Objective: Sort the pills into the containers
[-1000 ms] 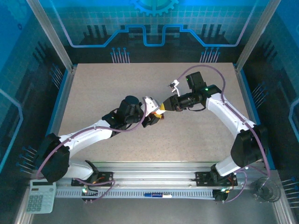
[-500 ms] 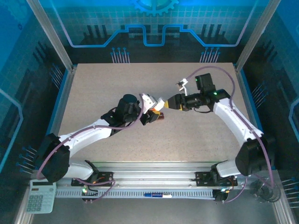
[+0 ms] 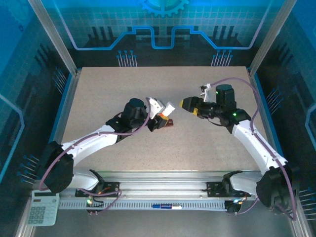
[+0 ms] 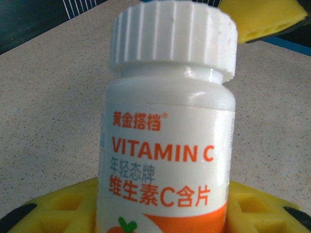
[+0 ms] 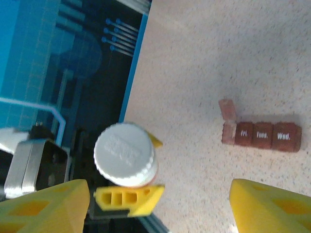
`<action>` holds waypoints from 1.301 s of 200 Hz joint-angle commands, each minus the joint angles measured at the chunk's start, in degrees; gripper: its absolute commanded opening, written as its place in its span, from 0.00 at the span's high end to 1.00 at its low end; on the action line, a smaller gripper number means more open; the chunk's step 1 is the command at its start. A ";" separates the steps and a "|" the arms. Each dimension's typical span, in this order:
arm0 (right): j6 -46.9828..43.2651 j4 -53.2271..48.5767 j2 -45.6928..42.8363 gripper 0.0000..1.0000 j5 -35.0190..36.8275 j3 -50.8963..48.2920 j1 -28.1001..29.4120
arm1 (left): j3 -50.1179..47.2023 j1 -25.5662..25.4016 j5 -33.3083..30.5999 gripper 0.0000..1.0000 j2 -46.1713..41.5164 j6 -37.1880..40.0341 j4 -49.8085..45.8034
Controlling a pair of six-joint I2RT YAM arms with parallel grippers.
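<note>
1. Containers (image 3: 169, 123), one reddish-brown strip, lie flat near the middle of the worktop (image 3: 98, 89). They sit just below the white vitamin bottle (image 3: 167, 110) carried at the tip of the left arm (image 3: 98, 139). The right fingers (image 3: 187, 103) hang apart from the bottle, toward the right edge.
2. From the left wrist, the left fingers (image 4: 63, 208) are clenched low on the bottle's body, and its cap (image 4: 172, 36) is on. The glossy wall looks slippery and the bottle is probably light. The ribbed cap looks like the surest place to grip and twist.
3. From the right wrist, the right fingers are spread wide and grasp nothing. The strip shows three shut day-labelled lids and an end lid (image 5: 227, 108) flipped open. It looks stiff, light and apt to skid, so pills are best dropped in from above.
</note>
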 commanded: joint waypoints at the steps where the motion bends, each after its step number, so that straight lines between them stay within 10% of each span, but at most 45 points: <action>1: 4.69 4.53 0.70 0.23 7.04 2.40 2.37 | 2.84 0.30 2.36 1.00 0.52 -0.64 -0.44; 100: 4.12 5.13 7.36 0.28 9.92 6.59 9.27 | 3.84 0.30 2.85 1.00 2.58 -1.00 -0.15; 188: 1.99 5.25 9.07 0.64 7.44 6.19 10.39 | 3.79 0.60 2.40 1.00 3.15 -2.04 1.39; 260: -14.51 18.88 12.45 0.65 -15.49 2.64 4.83 | 3.48 4.21 13.33 1.00 1.44 -9.54 3.58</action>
